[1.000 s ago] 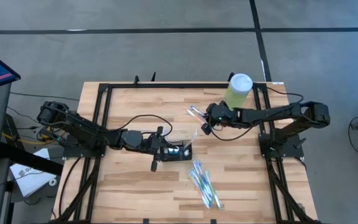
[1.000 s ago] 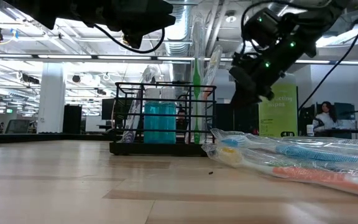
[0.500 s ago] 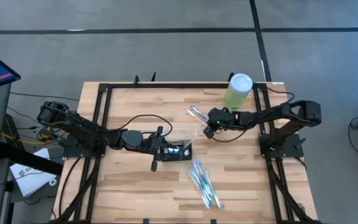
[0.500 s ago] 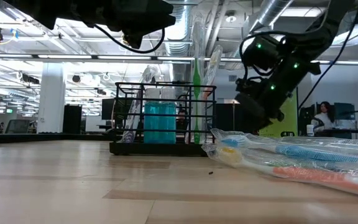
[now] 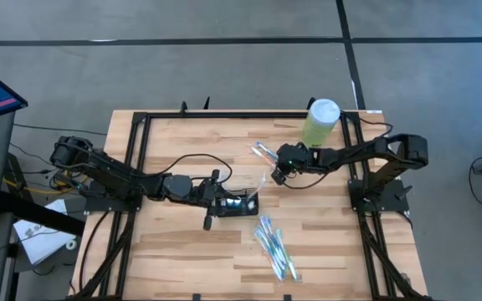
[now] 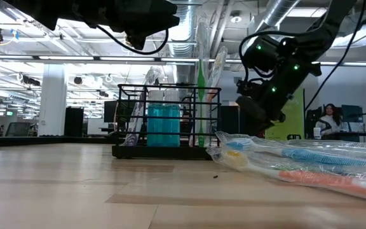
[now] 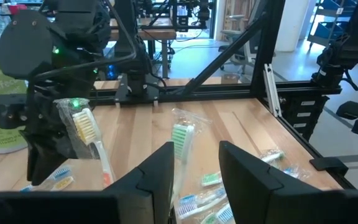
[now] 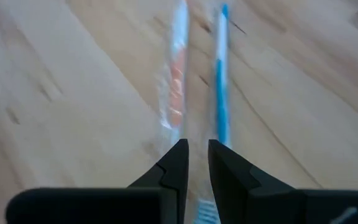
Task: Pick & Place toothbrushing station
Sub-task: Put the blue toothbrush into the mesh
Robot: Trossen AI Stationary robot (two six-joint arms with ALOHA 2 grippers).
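Nearest the low camera, on the pale butcher-block wooden table [image 5: 182, 259], lies a loose heap of clear-wrapped toothbrushes with blue, white and orange handles [image 5: 275, 247]; no print on the wrappers can be read. Behind it, near the middle of the table, stands the low black wire-mesh toothbrushing station [image 6: 167, 121], with small clear bottles of teal-blue liquid in a middle compartment and wrapped brushes, one with a green head, standing upright at its end. Above the station the left hand [image 5: 224, 201] hangs at the end of its arm, which reaches in low and nearly level from the table's left side; its fingers [image 7: 160, 171] stand somewhat apart with a wrapped green-headed toothbrush [image 7: 180, 140] showing between them, though whether they press on it cannot be told. Farther back, the right hand [image 5: 279, 171] points steeply down just over a small pair of wrapped toothbrushes, one orange and one blue [image 5: 264, 152]; its arm stretches across from the right side with the elbow raised, green lights glowing at the wrist. Its fingers [image 8: 176, 165] sit close together with a thin gap, clamped on nothing that shows. At the far edge stands a tall pale-green canister with a white lid [image 5: 320, 122], its label too far off to read. Beyond the table a person [image 6: 330, 117] sits at the far right.
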